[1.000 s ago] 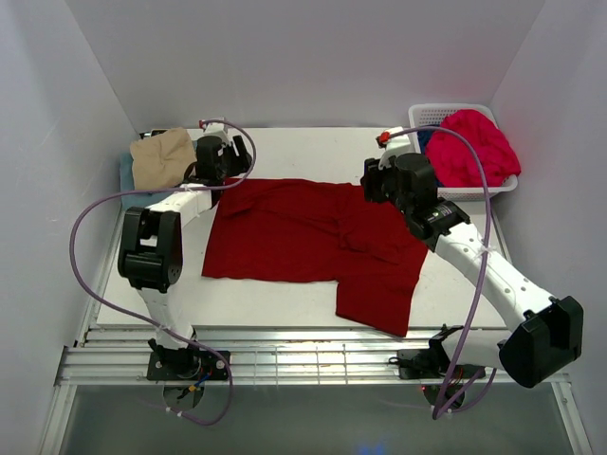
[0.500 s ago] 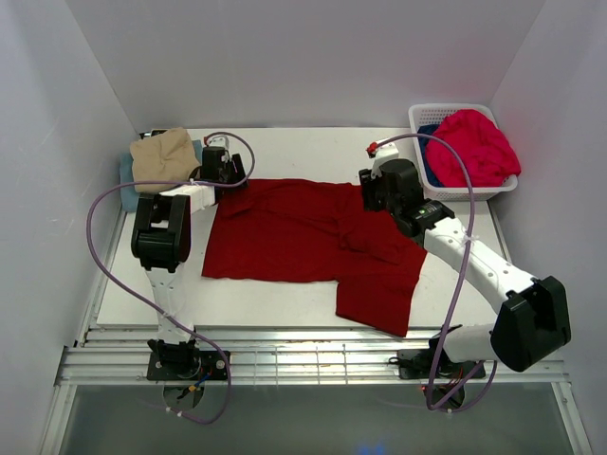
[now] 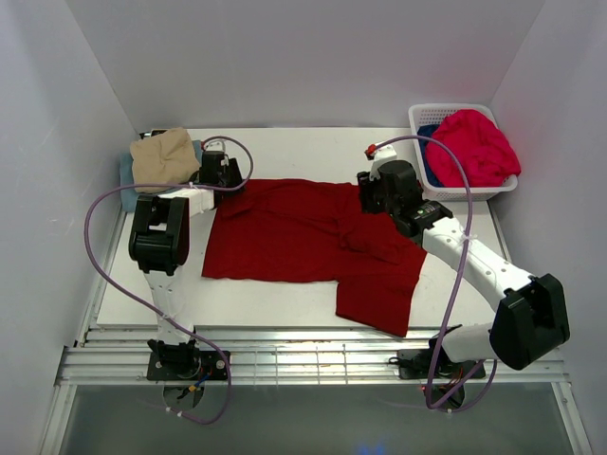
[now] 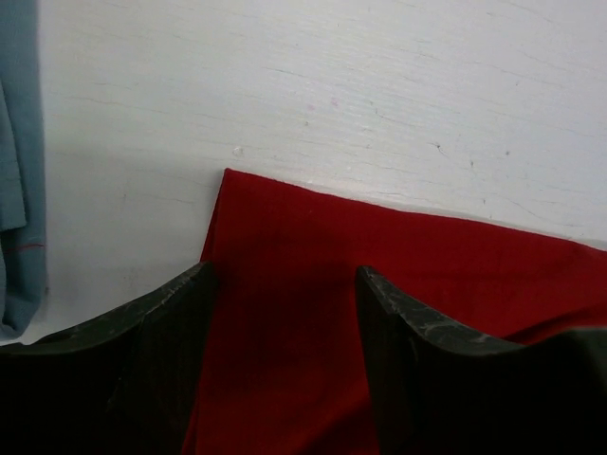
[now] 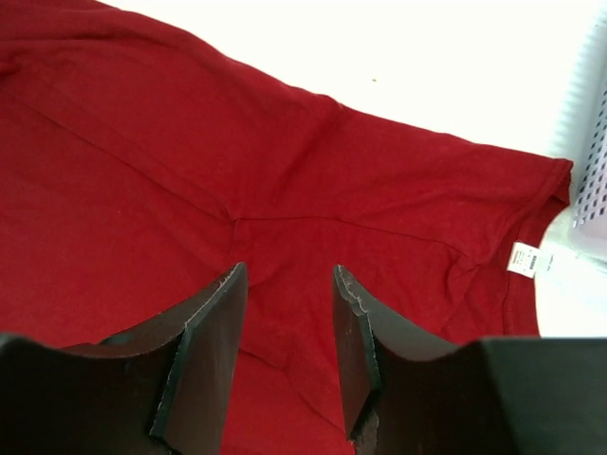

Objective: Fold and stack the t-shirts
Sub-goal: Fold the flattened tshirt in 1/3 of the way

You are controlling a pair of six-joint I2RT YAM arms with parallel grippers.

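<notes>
A dark red t-shirt [image 3: 303,237] lies spread flat on the white table, one sleeve hanging toward the front right. My left gripper [image 3: 226,176] is low over its far left corner, jaws apart. In the left wrist view the fingers [image 4: 180,303] straddle the dark red cloth [image 4: 313,284] near that corner, open [image 4: 285,277]. My right gripper [image 3: 376,193] hovers over the shirt's far right part, open [image 5: 289,273], with red cloth [image 5: 142,190] below and between the fingers. A folded tan t-shirt [image 3: 163,157] rests on a light blue one [image 3: 124,174] at the far left.
A white lattice basket [image 3: 467,192] stands at the far right with a bright pinkish-red t-shirt [image 3: 474,147] heaped over a deep blue one [image 3: 428,140]. Its wall [image 5: 593,161] shows beside the red shirt's neck label [image 5: 524,258]. Light blue cloth [image 4: 14,190] lies left of my left gripper.
My left gripper has come down toward me onto the red shirt's far left corner and narrowed a little. My right gripper has shifted lower over the shirt.
</notes>
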